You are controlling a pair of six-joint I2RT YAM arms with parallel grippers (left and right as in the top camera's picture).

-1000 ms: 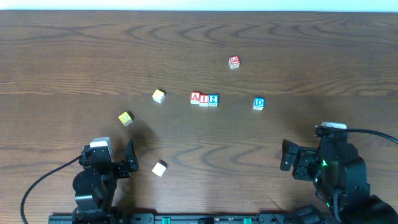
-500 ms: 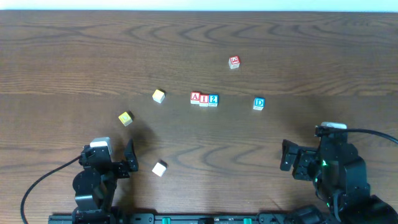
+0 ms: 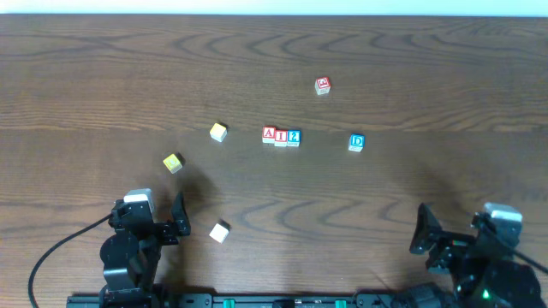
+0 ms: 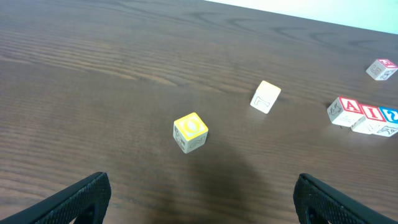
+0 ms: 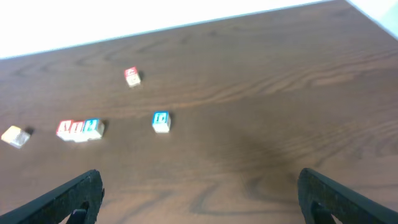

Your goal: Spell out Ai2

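Wood table (image 3: 86, 68) held cubes A (image 3: 269, 134), I (image 3: 281, 136), 2 (image 3: 294, 137) touching in a row, apparently finished; left gripper (image 3: 180, 216) and right gripper (image 3: 425, 231) gaped empty, well apart from it, no pick needed.

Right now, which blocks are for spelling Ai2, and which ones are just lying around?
For the job: A block, I block, 2 block, side by side in a row.

Just lying about: D block, red-framed block, cream block, yellow block, white block.
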